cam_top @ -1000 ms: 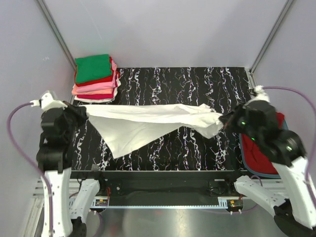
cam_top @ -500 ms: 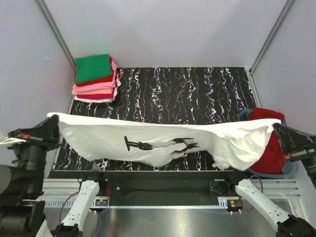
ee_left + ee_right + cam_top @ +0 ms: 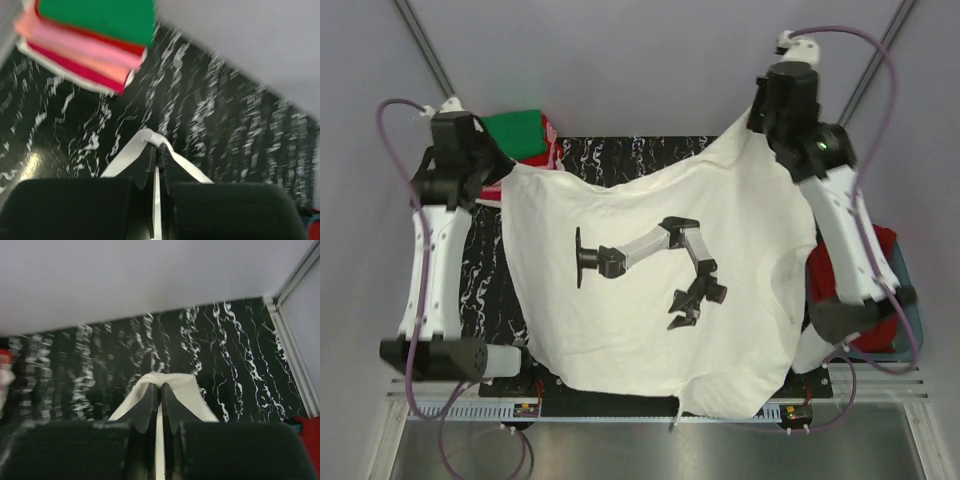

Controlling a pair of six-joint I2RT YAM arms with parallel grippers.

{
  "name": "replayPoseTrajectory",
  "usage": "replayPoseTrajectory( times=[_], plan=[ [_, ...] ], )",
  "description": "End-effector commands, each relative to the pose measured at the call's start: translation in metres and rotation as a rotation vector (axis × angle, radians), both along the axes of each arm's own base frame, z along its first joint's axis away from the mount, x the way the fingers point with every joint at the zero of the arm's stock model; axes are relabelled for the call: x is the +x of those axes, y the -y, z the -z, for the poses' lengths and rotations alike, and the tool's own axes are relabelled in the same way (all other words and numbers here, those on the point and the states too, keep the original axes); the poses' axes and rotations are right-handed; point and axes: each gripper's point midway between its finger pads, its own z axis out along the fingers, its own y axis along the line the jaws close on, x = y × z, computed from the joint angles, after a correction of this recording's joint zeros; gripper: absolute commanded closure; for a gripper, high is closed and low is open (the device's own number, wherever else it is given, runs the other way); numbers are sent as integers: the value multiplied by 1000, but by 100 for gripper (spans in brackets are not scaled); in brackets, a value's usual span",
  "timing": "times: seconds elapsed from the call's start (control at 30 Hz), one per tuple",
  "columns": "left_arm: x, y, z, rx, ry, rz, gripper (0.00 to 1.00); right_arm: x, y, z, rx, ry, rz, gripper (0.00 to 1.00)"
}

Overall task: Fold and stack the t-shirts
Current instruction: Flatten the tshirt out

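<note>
The white t-shirt with a black chest print (image 3: 640,300) hangs spread wide above the black marbled table, print facing the camera. My left gripper (image 3: 503,165) is shut on its upper left corner; the pinched white cloth shows in the left wrist view (image 3: 156,145). My right gripper (image 3: 752,118) is shut on its upper right corner, seen as white cloth between the fingers in the right wrist view (image 3: 161,387). A stack of folded t-shirts (image 3: 525,135), green on top over red, pink and white, sits at the table's back left and shows in the left wrist view (image 3: 95,40).
A blue tub (image 3: 910,310) holding a red t-shirt (image 3: 870,290) stands at the right edge of the table, partly behind the right arm. The black marbled table (image 3: 650,150) shows bare behind the raised shirt. Grey walls and metal frame posts close in the back.
Both arms have swung up and back, lifting the white shirt from a low horizontal stretch into a tall hanging spread with the print facing the camera.
</note>
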Motion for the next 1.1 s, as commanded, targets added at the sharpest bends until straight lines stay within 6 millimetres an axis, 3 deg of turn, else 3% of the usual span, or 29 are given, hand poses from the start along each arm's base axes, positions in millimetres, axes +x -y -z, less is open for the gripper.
replayPoseTrajectory(
  times=[0.0, 0.03, 0.07, 0.1, 0.13, 0.2, 0.23, 0.33, 0.47, 0.5, 0.53, 0.57, 0.63, 0.67, 0.77, 0.87, 0.9, 0.93, 0.97, 1.03, 1.07],
  plan=[
    [53, -7, 87, -97, -241, -6, 81, 101, 12, 145, -24, -387, 42, 93],
    [68, -3, 121, -121, -342, 15, 61, 118, 6, 111, 24, -310, 12, 20],
    [72, 1, 128, -129, -373, 23, 43, 129, -1, 123, 39, -345, -21, 3],
    [73, 7, 133, -140, -384, 40, 41, 139, -3, 139, 32, -372, -21, 0],
    [71, 11, 127, -140, -360, 48, 35, 140, -9, 149, 58, -400, -39, 0],
    [66, 18, 121, -122, -328, 72, 13, 134, -13, 161, 78, -439, -38, 0],
    [58, 19, 110, -107, -299, 74, 11, 130, -15, 161, 98, -432, -43, 0],
    [36, 20, 107, -84, -289, 96, 10, 107, -21, 150, 162, -351, -93, 0],
    [6, 22, 116, -45, -274, 154, 10, 78, -32, 163, 236, -390, -145, 1],
    [-2, 32, 122, -40, -276, 196, 11, 72, -36, 184, 255, -437, -161, 1],
    [-11, 34, 118, -31, -250, 210, 11, 68, -48, 190, 295, -453, -214, 2],
    [-21, 35, 139, -26, -288, 216, 11, 64, -54, 197, 332, -466, -225, 3],
    [-33, 39, 144, -32, -272, 238, 11, 57, -66, 216, 386, -491, -279, 5],
    [-40, 39, 162, -33, -297, 246, 12, 55, -71, 223, 412, -506, -279, 5],
    [-47, 39, 178, -30, -312, 250, 12, 52, -92, 242, 461, -530, -350, 6],
    [-48, 42, 197, -54, -349, 254, 14, 56, -130, 256, 480, -579, -473, 7],
    [-50, 44, 204, -66, -365, 259, 15, 62, -147, 268, 484, -615, -510, 8],
    [-48, 46, 209, -78, -363, 257, 15, 73, -167, 310, 501, -728, -532, 9],
    [-48, 46, 210, -78, -366, 257, 15, 79, -169, 300, 502, -701, -542, 9],
    [-45, 43, 214, -71, -370, 240, 15, 88, -174, 317, 503, -730, -532, 10],
    [-42, 39, 222, -61, -398, 220, 15, 96, -175, 336, 495, -762, -512, 10]
  ],
)
